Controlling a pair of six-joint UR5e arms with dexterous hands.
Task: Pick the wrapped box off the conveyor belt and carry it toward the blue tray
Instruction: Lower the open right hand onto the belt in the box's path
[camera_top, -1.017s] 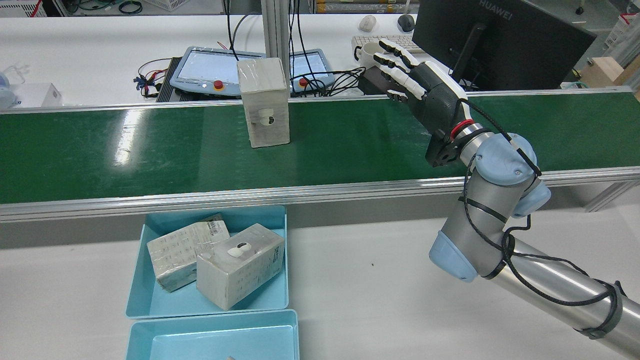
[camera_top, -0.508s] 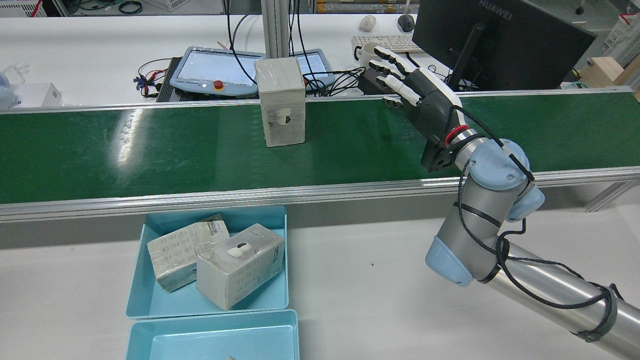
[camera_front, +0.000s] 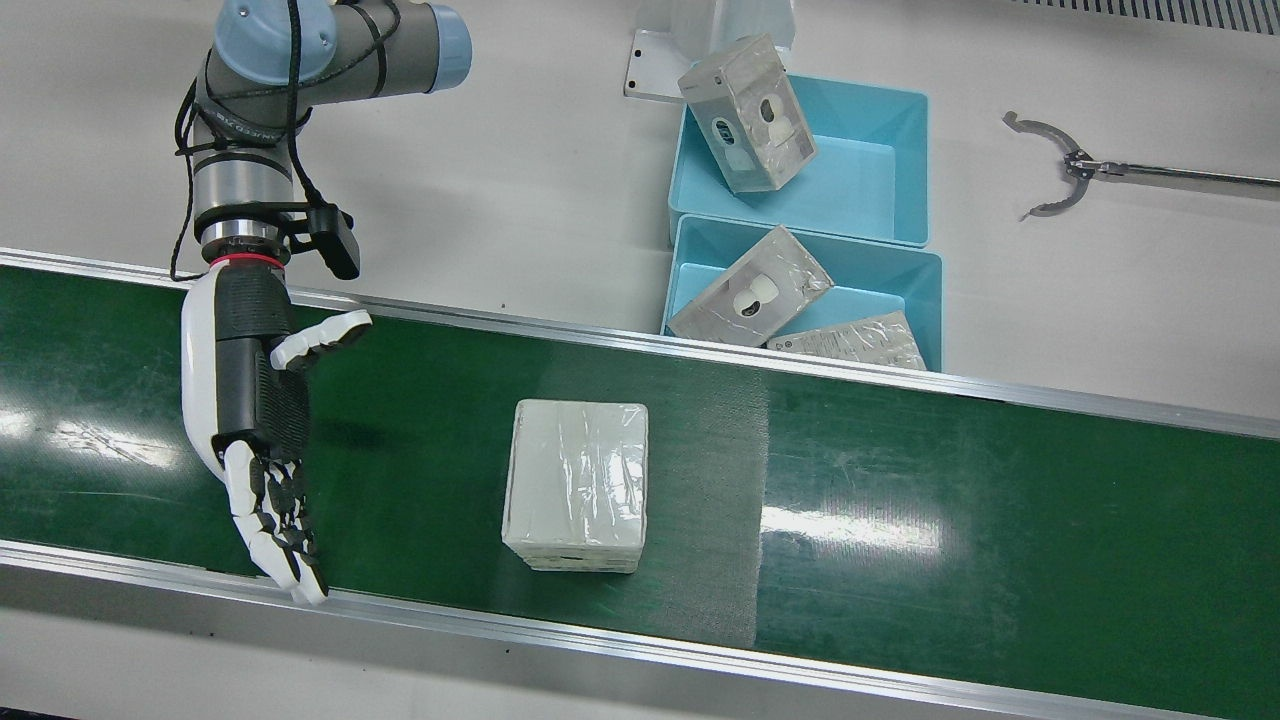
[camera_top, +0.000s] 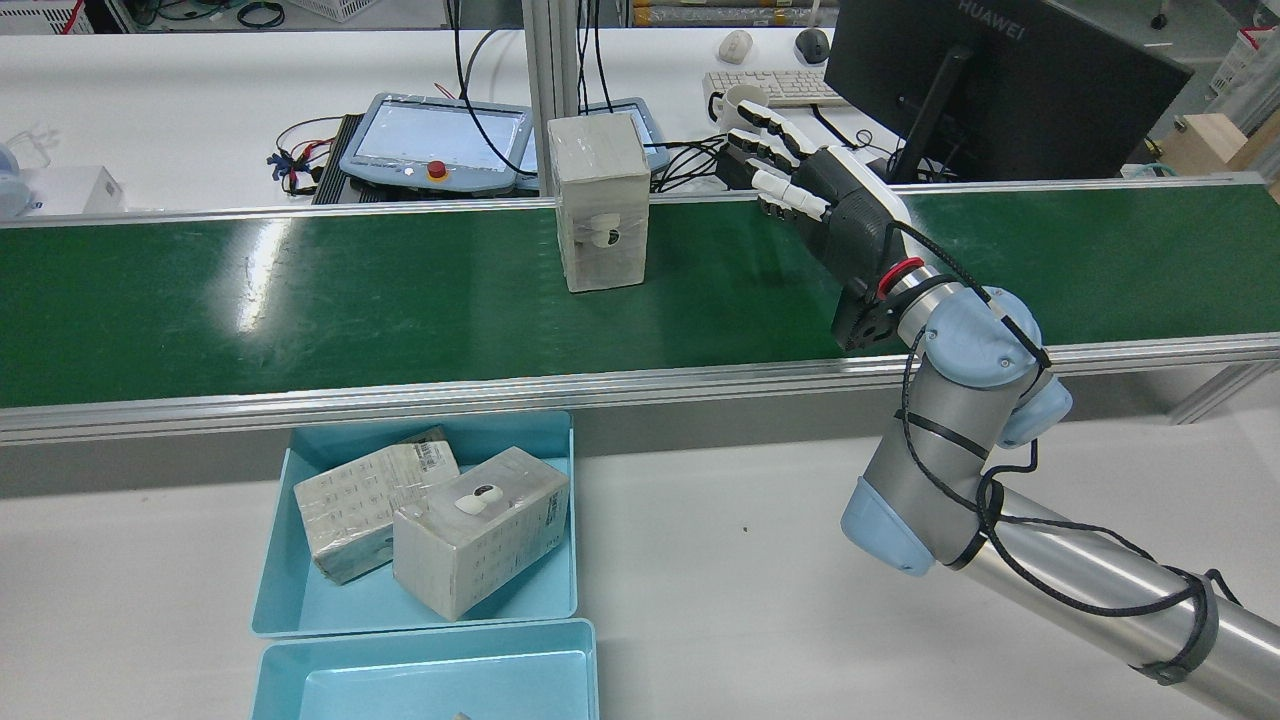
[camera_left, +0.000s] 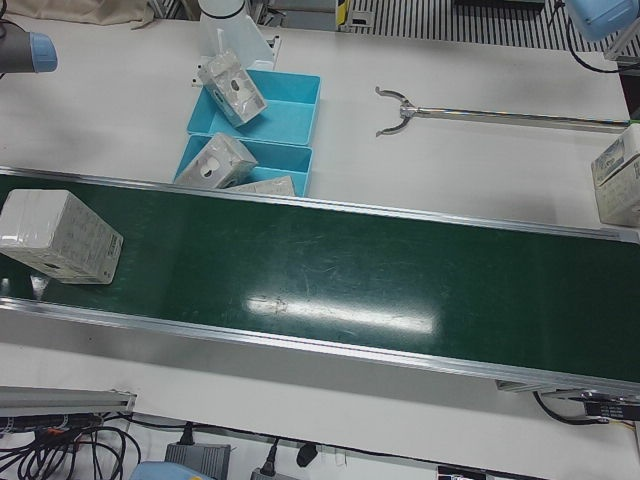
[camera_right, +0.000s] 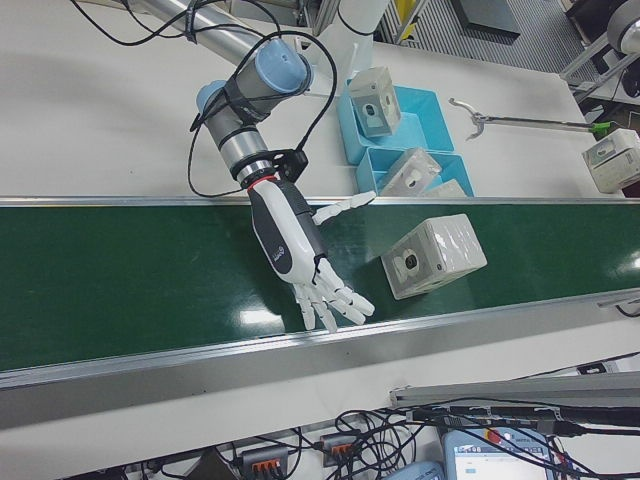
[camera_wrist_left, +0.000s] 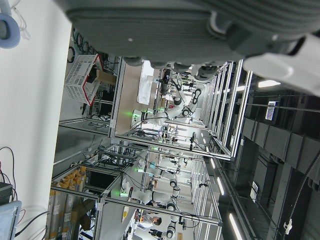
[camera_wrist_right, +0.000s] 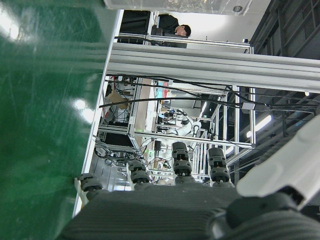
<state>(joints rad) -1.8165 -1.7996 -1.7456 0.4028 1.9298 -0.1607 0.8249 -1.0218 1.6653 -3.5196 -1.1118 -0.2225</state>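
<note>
The wrapped box stands upright on the green conveyor belt, its long axis vertical, resting on one small end toward the belt's far edge as the rear view shows it. The face with the oval window and a small white object behind it turns toward the robot's side of the belt, and its plain wrapped top faces up in the front view. The right hand hovers over the belt on the box's right in the rear view, near it but clearly apart, with green belt showing between them. It is released: the fingers stretch out straight and spread toward the far rail, the thumb sticks out sideways toward the box, and the palm faces the box with nothing in it. The right-front view shows the same splayed hand beside the box, not touching. On the white table on the robot's side of the belt sit two blue trays set end to end; the one nearer the belt holds two wrapped boxes lying tilted against each other, and in the front view a further box leans on the rim of the other tray. The left hand's own camera shows mostly the surrounding lab, with only the underside of that hand across the top, so I cannot tell how its fingers are set.
</note>
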